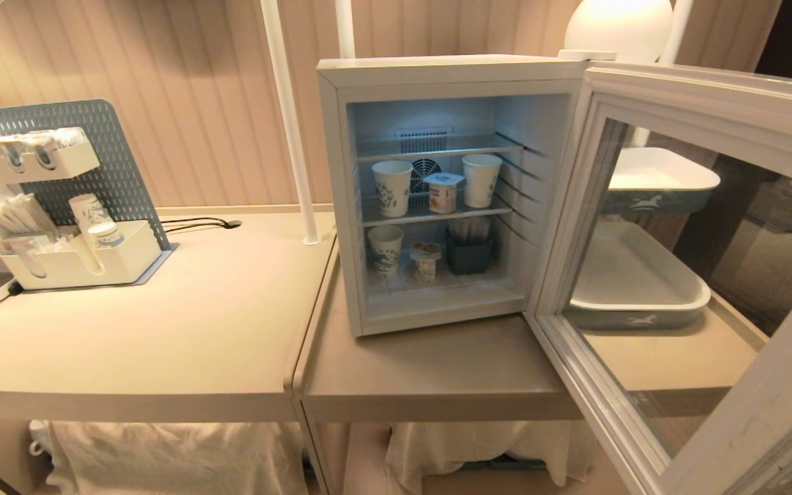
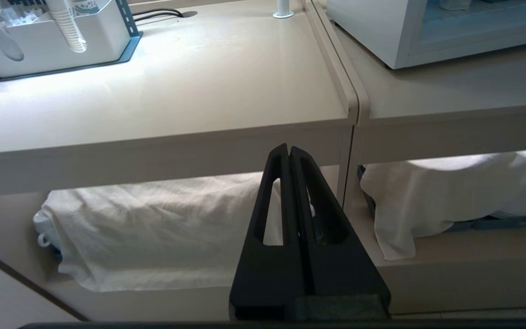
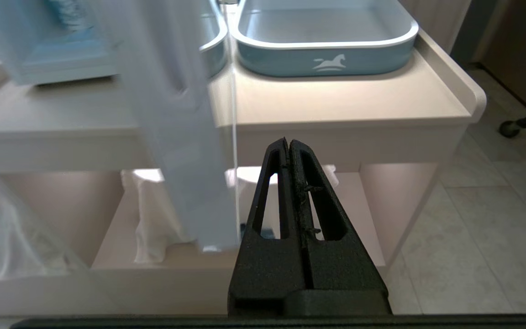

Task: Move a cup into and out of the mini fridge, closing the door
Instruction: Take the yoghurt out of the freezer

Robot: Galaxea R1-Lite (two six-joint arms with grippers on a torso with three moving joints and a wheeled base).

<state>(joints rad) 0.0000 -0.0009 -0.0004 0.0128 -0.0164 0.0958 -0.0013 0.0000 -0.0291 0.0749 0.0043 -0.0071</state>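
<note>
- Left pincer (image 2: 289, 148) pressed together, empty, low in front of the bench (image 2: 162, 114) edge, left of the mini fridge (image 1: 437, 69).
- Right pincer (image 3: 289, 141) likewise together, empty, just behind the swung-out door (image 1: 705, 110).
- Mini fridge upright on the bench, mouth facing the robot; no readable lettering.
- Cups (image 1: 392, 187) upright on the fridge's wire shelves.
- Trays (image 1: 643, 320) with a horse emblem right of the fridge.
</note>
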